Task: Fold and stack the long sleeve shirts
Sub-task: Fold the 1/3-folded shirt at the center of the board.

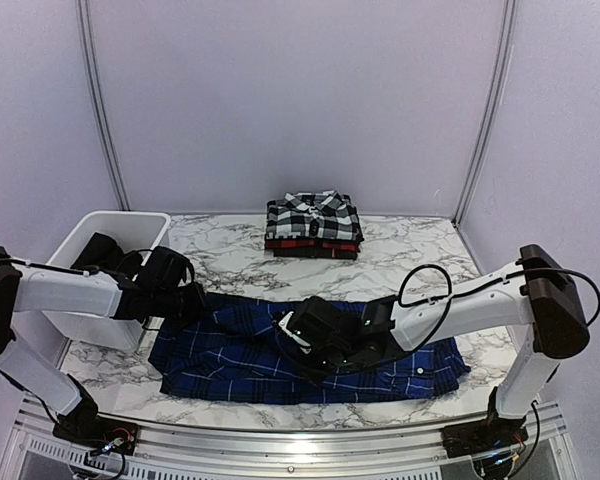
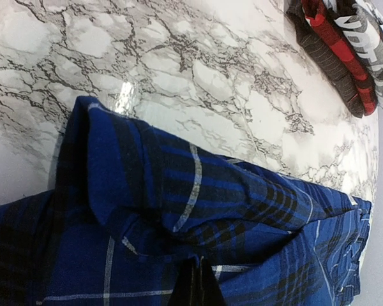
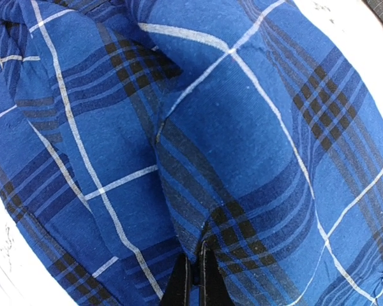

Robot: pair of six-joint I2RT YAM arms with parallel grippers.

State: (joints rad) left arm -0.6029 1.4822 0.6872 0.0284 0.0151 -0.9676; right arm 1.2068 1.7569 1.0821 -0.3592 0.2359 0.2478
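The royal blue plaid shirt (image 1: 280,355) lies spread across the front of the marble table. My left gripper (image 1: 193,300) is shut on a fold of it at its left back edge; the wrist view shows blue cloth (image 2: 179,210) pinched between the black fingertips (image 2: 201,290). My right gripper (image 1: 302,338) is shut on a fold near the shirt's middle, with the cloth (image 3: 242,159) bunched at the fingertips (image 3: 196,280). The black-and-white check shirt (image 1: 313,216) lies folded on top of the folded red-and-black shirt (image 1: 312,245) at the back centre; both also show in the left wrist view (image 2: 345,44).
A white plastic tub (image 1: 98,272) stands at the left edge of the table, under my left arm. Bare marble (image 1: 420,250) lies between the blue shirt and the stack. The table's front rail (image 1: 280,425) runs just below the shirt.
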